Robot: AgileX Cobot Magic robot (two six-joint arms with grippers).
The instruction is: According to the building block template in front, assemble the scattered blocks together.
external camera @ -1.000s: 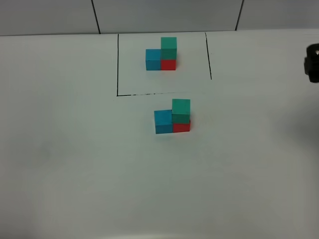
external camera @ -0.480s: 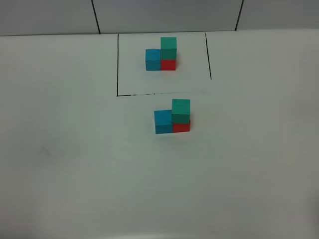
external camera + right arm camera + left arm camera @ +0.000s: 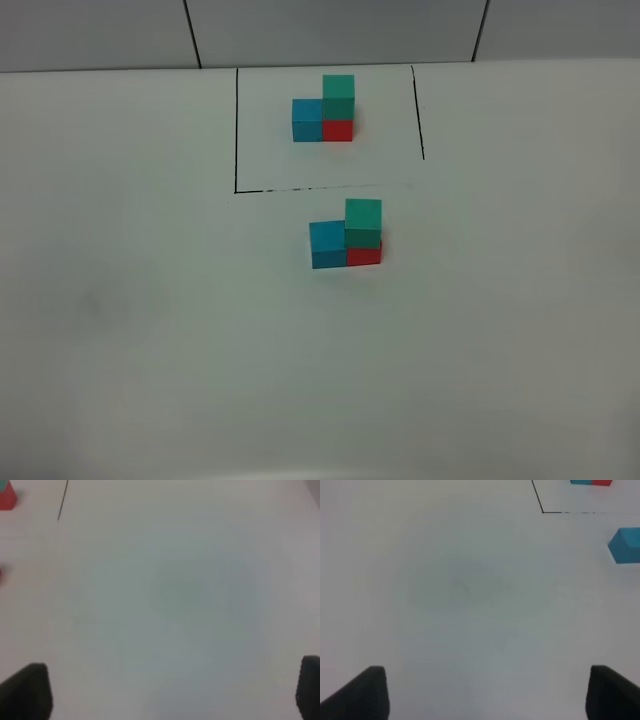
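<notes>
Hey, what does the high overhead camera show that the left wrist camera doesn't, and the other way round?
Only the overhead view shows both complete clusters: the framed building block template and the assembled scattered blocks, with green on red beside blue. Neither arm appears there.

Only the left wrist view shows the left gripper, its jaws wide apart and holding nothing above the white table.

Both show the table, a corner of the black drawn frame, and the assembled cluster's blue cube, cropped in the wrist view.
</notes>
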